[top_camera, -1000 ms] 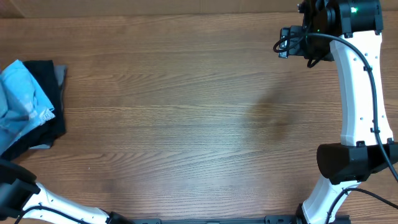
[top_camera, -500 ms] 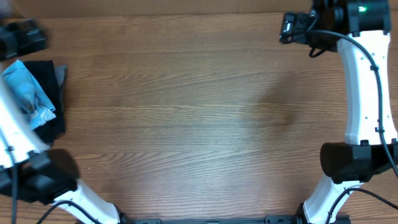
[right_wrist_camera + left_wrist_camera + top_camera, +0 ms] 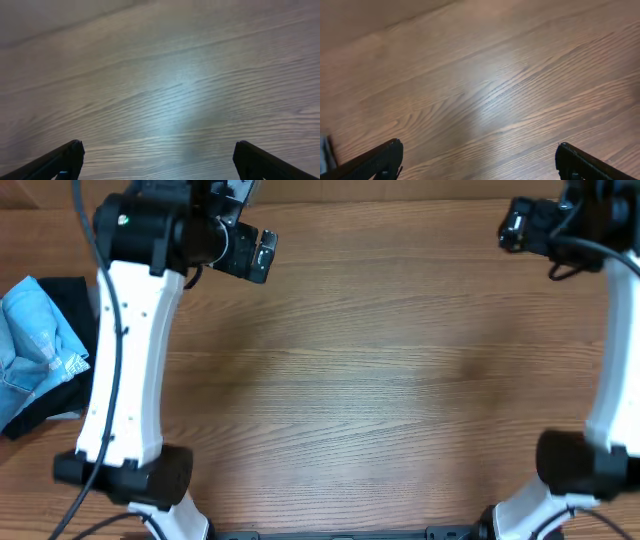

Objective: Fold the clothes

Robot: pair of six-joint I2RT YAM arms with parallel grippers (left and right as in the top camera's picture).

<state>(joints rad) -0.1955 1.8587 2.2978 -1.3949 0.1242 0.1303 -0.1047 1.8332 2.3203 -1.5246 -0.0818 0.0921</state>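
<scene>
Left pincer (image 3: 477, 160) and right pincer (image 3: 156, 160) both spread wide, holding nothing, above brown wood-grain desk (image 3: 380, 380). Light-wash denim jeans on the pile at the left edge; likely fetch step, next move needs them laid flat.

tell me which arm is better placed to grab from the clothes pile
Left. The garment pile lies at the table's left edge; the left end effector, open and empty, is nearer it than the right end effector at the far right.
</scene>
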